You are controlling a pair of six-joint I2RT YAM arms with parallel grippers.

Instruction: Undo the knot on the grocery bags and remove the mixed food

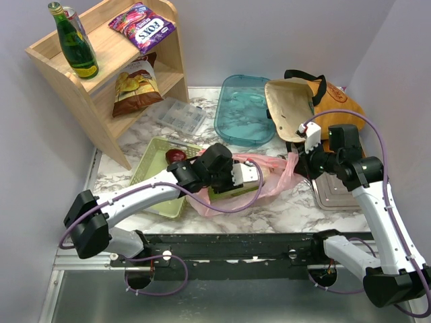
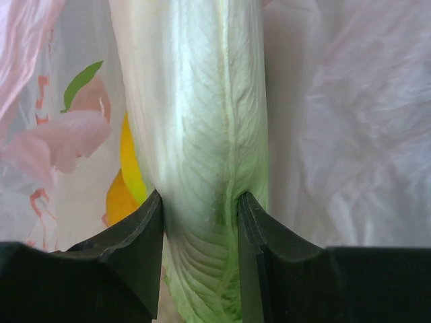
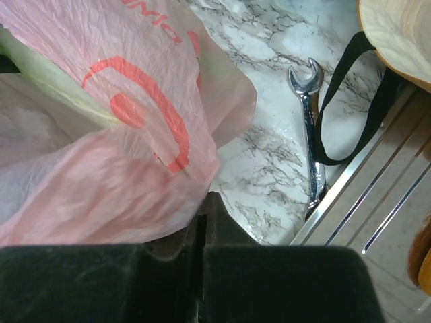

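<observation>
The left hand (image 2: 200, 208) clamps the pale-green leafy vegetable (image 2: 195, 101), whose long axis runs straight ahead of it into the pink plastic bag (image 3: 101, 168); the closed right hand (image 3: 204, 202) pinches the bag's edge.

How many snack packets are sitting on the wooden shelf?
2. A purple packet lies on top of the wooden shelf beside the green bottle; a brown chip bag leans on its lower level. Others could hide behind.

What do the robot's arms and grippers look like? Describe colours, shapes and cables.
The left arm and right arm have white links between chunky black joints, each trailed by a looping purple cable. The left gripper and right gripper have matte black, blocky fingers.
</observation>
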